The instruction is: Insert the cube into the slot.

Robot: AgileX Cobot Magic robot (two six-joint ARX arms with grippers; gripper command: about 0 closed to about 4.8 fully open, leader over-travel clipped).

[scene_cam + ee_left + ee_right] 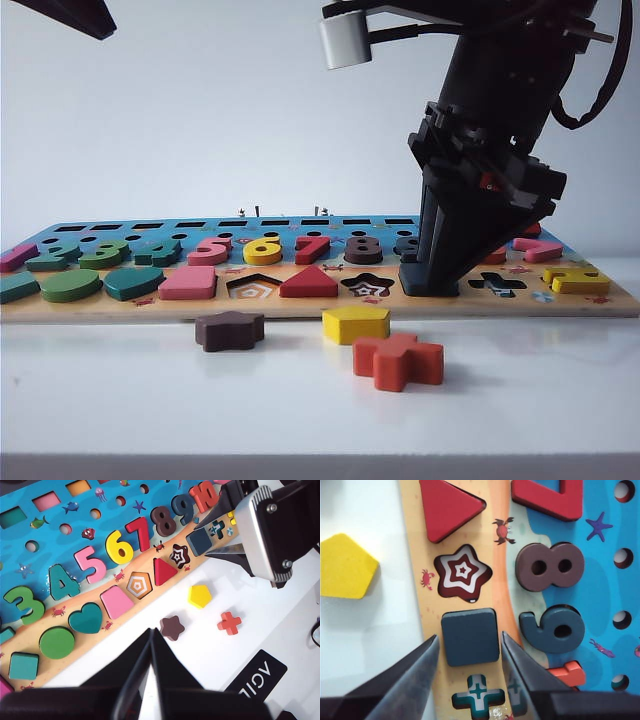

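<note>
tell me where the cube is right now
The cube sits in the board's front row, right of centre in the exterior view, between the star cut-out and cross cut-out, flanked by the right gripper's fingers.

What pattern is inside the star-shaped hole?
Dark red and white nested stars in the star-shaped cut-out, clearest in the right wrist view.

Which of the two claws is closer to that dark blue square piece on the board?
The right gripper: its fingers stand either side of the cube. The left gripper hangs shut over the white table, well away from it.
</note>
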